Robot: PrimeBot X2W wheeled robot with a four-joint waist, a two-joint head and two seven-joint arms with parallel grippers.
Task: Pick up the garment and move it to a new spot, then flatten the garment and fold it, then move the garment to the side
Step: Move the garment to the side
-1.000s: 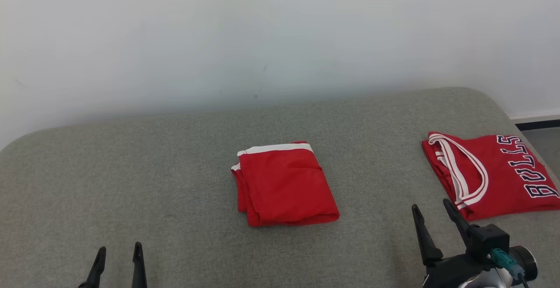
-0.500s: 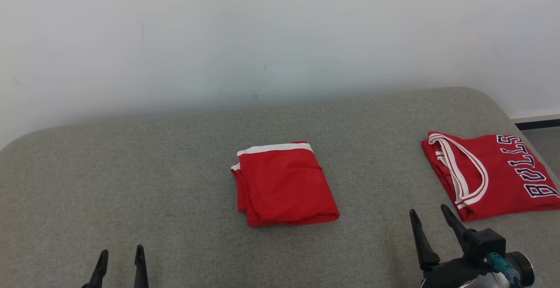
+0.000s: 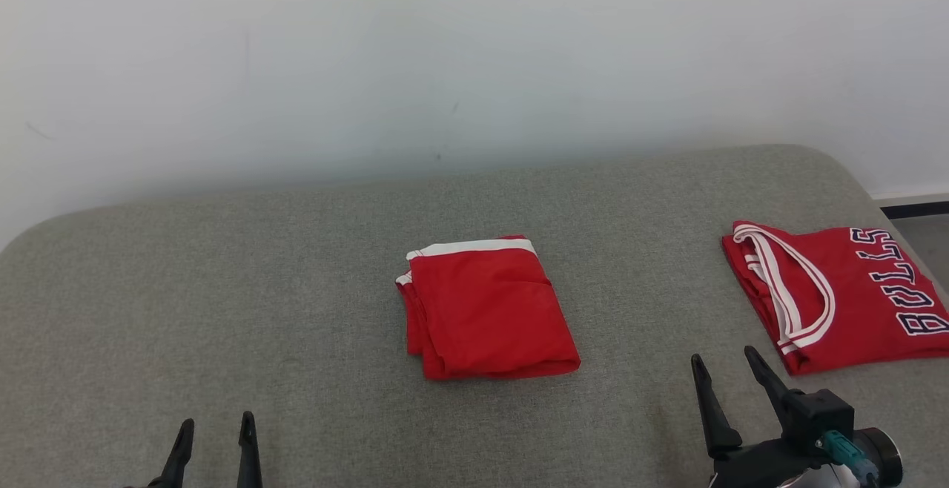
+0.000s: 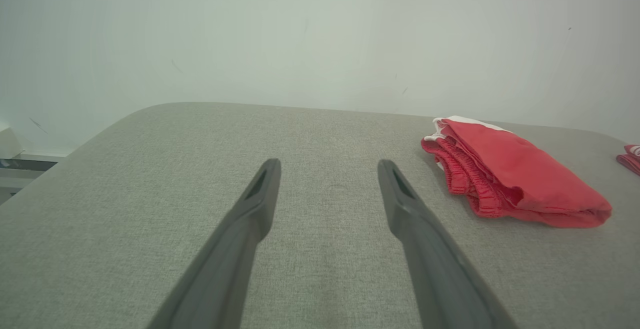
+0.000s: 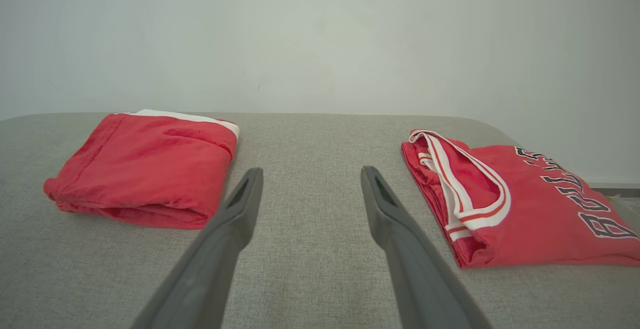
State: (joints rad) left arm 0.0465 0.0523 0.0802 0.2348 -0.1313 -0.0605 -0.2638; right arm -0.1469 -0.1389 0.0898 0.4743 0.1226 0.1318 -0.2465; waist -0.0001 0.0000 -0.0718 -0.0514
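Shorts [image 3: 489,310], red with a white band, lie folded on the grey padded surface [image 3: 222,288], ahead of both grippers and roughly between them, touching neither. The left gripper [image 3: 216,420] and right gripper [image 3: 722,354] hover low, jaws apart and empty. Folding looks finished, so the carry to the side seems next. I'd slide one finger under the thick folded edge nearest the jaws, pinch every layer, and lift level so the stack doesn't spill open. A folded red jersey [image 3: 852,302] just beyond the right jaws, on their outer side, reads "BULLS" in dark, white-edged letters; the shorts show no writing.
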